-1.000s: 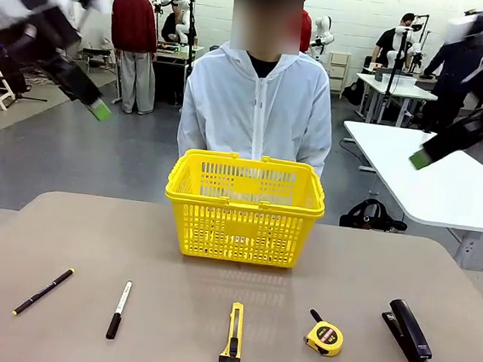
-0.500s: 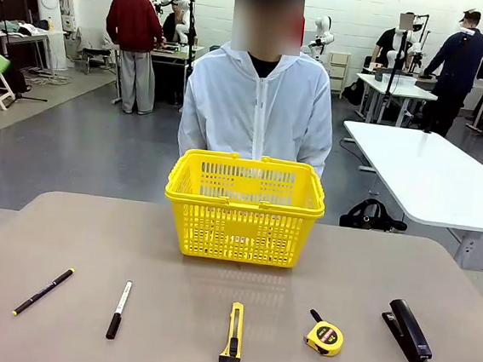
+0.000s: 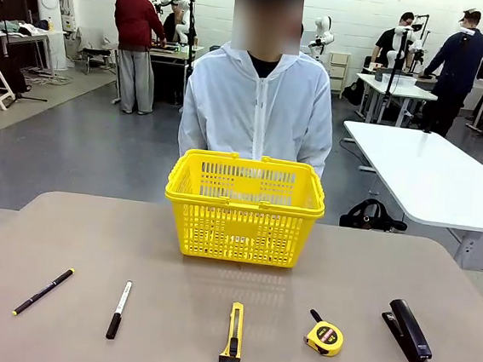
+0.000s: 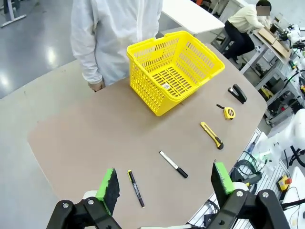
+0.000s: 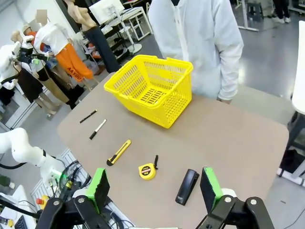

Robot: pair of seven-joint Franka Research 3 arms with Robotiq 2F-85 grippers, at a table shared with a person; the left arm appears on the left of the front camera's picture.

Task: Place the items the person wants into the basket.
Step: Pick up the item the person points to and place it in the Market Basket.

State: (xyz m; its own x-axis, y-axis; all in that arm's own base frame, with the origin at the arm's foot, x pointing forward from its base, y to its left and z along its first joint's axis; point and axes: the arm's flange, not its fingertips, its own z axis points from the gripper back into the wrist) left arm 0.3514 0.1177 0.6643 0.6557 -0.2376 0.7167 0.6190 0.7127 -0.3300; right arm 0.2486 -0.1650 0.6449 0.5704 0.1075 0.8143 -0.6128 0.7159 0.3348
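Five tools are lying in a row along the near edge of the table (image 3: 216, 268), well apart from one another: from left to right a pen (image 3: 43, 291), the marker (image 3: 118, 309), the knife (image 3: 233, 335), a tape measure (image 3: 325, 336) and a stapler (image 3: 407, 331). The marker is pointing its black cap toward the near edge, and the knife is lying lengthwise near to far, in line with the basket (image 3: 241, 232). The basket is standing upright at the far middle of the table with both handles folded down onto its rim. The person (image 3: 257, 105) is standing just behind it at the far side, arms hanging down. The left gripper (image 4: 165, 180) is hovering high over the near left corner, looking down across the pen and marker, its jaws standing wide apart. The right gripper (image 5: 154, 186) is hovering high over the near right corner, above the tape measure and stapler, its jaws likewise standing wide apart.
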